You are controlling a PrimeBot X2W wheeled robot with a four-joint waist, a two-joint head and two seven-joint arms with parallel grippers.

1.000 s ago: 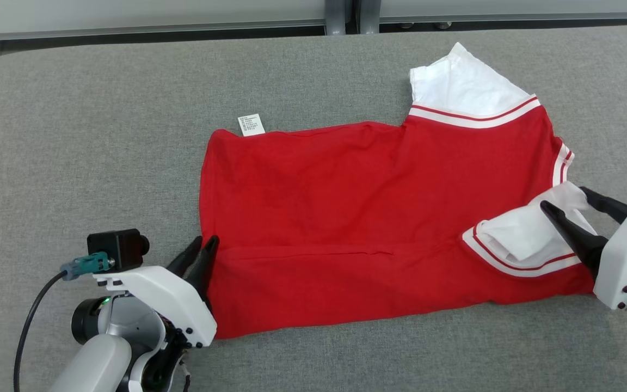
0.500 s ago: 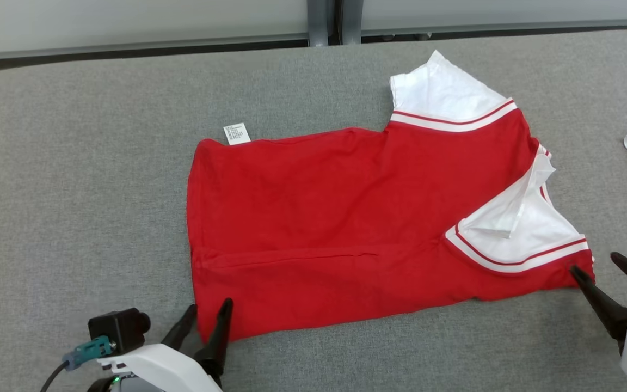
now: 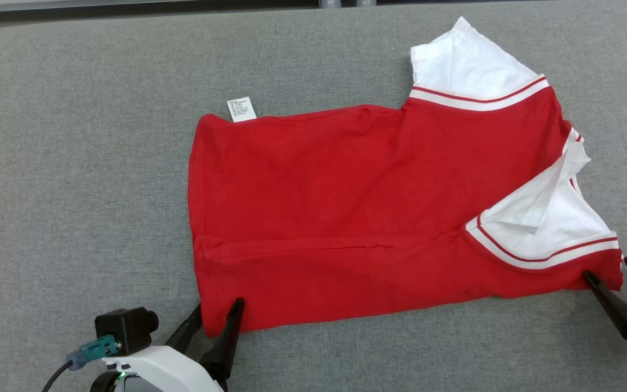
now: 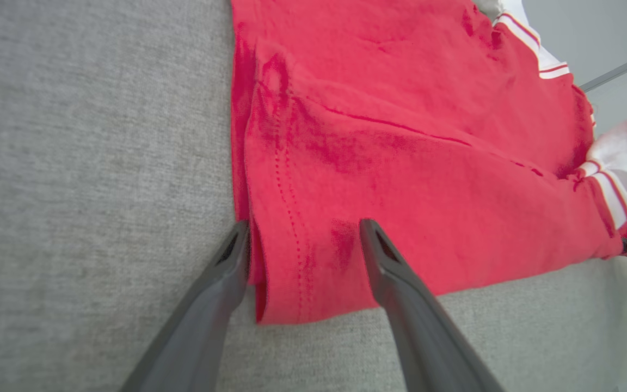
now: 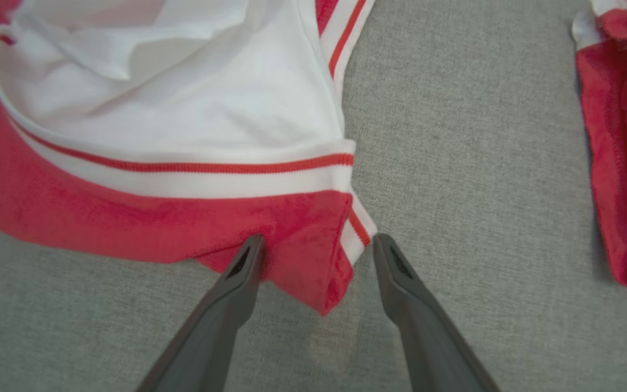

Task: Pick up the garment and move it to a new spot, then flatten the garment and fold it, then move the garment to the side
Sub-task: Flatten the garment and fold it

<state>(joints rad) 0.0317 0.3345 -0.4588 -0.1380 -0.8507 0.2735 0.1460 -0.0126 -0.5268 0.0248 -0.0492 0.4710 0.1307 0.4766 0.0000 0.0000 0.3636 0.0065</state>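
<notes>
Table point(image 3: 74, 136); garment point(image 3: 346, 207) corners within end effectors point(image 3: 220, 305) point(image 3: 607, 267)

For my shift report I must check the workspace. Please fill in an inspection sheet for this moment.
Surface: grey cloth-covered table, nothing spilled.
Job's things: red shirt spread out, near edge folded over, white sleeve rumpled, care label sticking out.
Clutter: second red-and-white garment beside the right pincer, apart from the shirt.
Pincers: left pincer open around the near left corner; right pincer open around the near right corner.
Cables: black cable with teal plug at the left wrist camera.
Surroundings: pale backdrop beyond the table.
</notes>
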